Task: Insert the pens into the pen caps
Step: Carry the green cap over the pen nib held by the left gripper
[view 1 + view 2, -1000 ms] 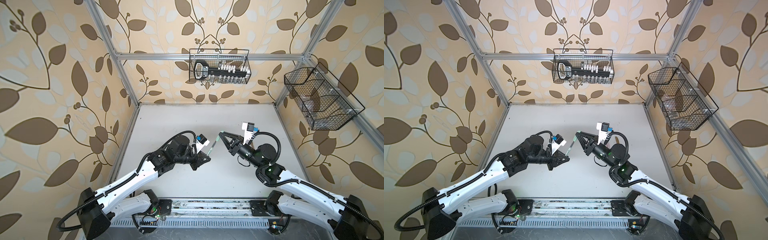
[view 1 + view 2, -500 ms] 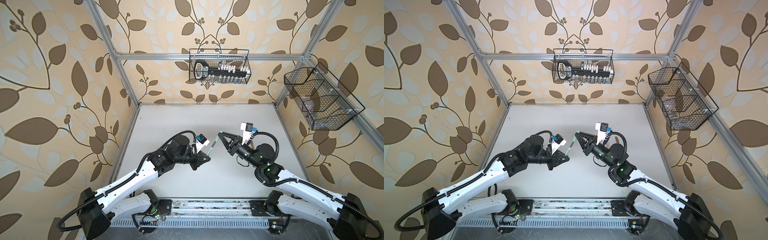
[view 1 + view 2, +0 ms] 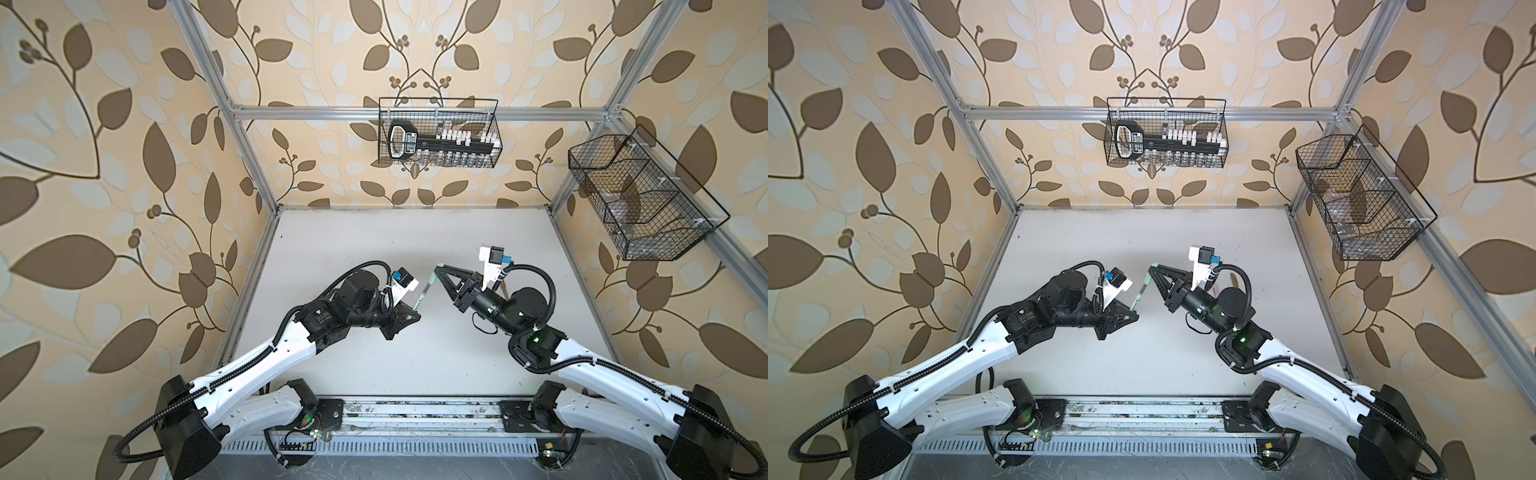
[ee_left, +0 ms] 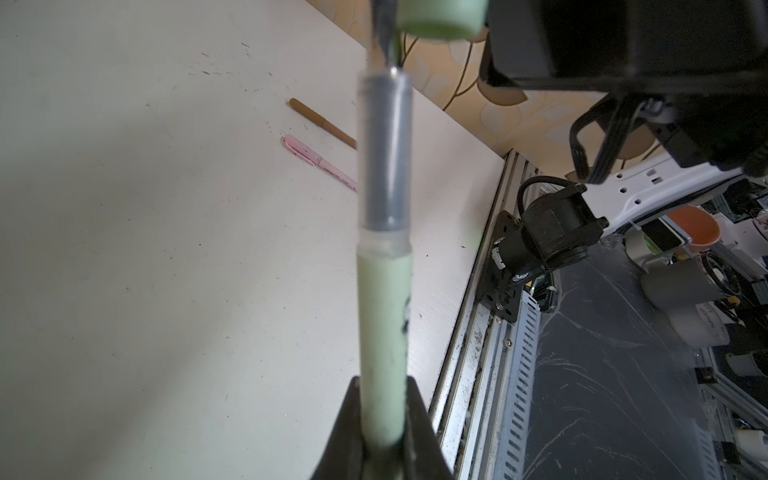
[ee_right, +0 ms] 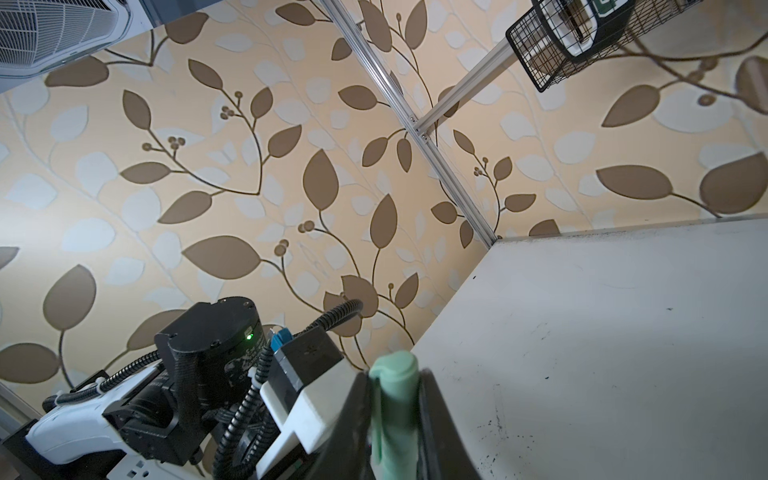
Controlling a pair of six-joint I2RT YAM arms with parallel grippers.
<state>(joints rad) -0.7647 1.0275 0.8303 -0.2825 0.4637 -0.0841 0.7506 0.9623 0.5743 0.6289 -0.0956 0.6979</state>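
Pen tip just short of green cap

Left jaws pinch the sage green pen [image 4: 384, 316] low on its barrel, with its dark tip pointing away from the wrist toward the green cap [image 4: 440, 16]. Right jaws are pressed onto that cap [image 5: 392, 411], clamping it from both sides. In a top view, pen [image 3: 423, 294] and cap [image 3: 439, 266] hang in mid-air above the middle of the tabletop [image 3: 415, 232]. The tip sits just beside the cap's rim, not inside it; whether they touch I cannot tell. A tan-brown pen [image 4: 322, 121] and a pink pen [image 4: 320, 161] lie side by side on the tabletop, near the right arm.
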